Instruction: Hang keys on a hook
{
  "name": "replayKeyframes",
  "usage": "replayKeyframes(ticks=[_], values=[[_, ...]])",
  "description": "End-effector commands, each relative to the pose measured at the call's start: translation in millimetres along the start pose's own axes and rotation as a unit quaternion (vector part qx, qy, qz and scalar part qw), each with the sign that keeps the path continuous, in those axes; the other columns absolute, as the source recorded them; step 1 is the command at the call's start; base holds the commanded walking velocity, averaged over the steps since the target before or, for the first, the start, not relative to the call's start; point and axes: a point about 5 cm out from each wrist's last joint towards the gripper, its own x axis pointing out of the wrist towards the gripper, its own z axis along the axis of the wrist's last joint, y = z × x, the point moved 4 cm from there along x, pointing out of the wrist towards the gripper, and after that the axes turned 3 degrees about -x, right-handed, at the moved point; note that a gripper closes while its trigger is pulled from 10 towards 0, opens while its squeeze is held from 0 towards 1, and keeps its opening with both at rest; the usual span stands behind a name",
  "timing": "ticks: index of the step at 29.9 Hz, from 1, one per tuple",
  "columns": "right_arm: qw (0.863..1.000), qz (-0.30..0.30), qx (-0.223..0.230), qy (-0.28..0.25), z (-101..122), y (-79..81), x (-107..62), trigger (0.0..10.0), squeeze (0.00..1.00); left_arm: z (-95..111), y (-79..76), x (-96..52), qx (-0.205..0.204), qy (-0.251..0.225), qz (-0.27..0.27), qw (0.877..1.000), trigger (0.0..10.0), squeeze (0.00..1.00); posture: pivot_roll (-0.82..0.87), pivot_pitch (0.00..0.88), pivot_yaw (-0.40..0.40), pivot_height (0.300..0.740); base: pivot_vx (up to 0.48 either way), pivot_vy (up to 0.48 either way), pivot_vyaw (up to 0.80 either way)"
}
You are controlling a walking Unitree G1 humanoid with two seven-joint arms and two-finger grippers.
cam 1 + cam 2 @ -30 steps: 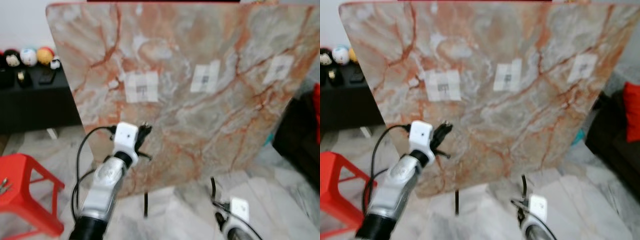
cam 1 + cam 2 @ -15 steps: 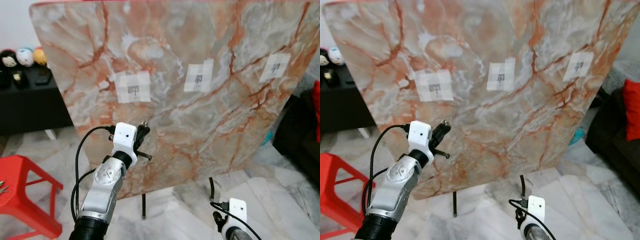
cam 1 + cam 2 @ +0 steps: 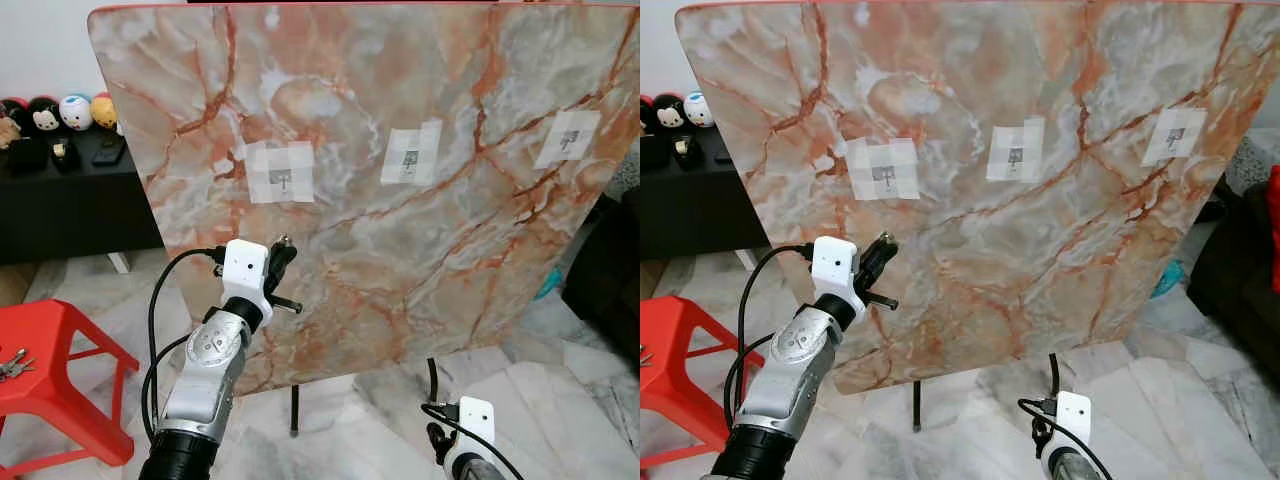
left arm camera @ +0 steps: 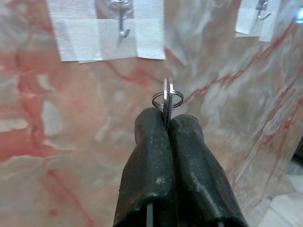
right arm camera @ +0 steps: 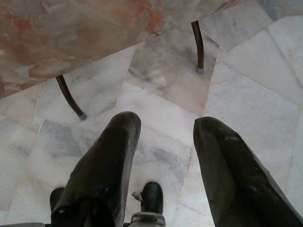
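My left gripper is raised in front of a tilted marble board, shut on a metal key ring that sticks out past its fingertips. The ring hangs a little below the leftmost hook, which is taped to the board with white tape. A middle hook and a right hook sit further along the board. My right gripper hangs low and open over the floor, holding nothing.
The board stands on thin dark legs on a marble tile floor. A red stool at the left carries a bunch of keys. A black cabinet with small toys stands behind it.
The camera has shifted, so the board sits further right in the picture. My left gripper, still shut on the key ring, now sits slightly closer under the leftmost hook.
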Motion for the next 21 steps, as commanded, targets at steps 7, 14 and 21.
replayKeyframes(ticks=[7, 14, 21], values=[[1.000, -0.004, 0.005, -0.001, 0.4, -2.9, -0.2, 10.0, 0.00, 4.1, -3.2, 2.3, -0.005, -0.006, -0.005, 1.000, 10.0, 0.00, 0.08, 0.000, -0.077, 0.740, 0.000, 0.335, 0.00], [1.000, -0.004, 0.005, -0.006, 3.3, -3.5, 0.2, 10.0, 0.00, 3.8, -6.4, 2.6, -0.004, -0.006, -0.011, 1.000, 10.0, 0.00, 0.08, 0.000, -0.075, 0.740, 0.000, 0.333, 0.00], [1.000, -0.001, 0.003, -0.006, 3.3, -0.4, 0.5, 10.0, 0.00, 4.3, -8.1, 2.5, -0.002, -0.007, -0.016, 1.000, 10.0, 0.00, 0.09, 0.000, -0.074, 0.740, 0.000, 0.000, 0.00]])
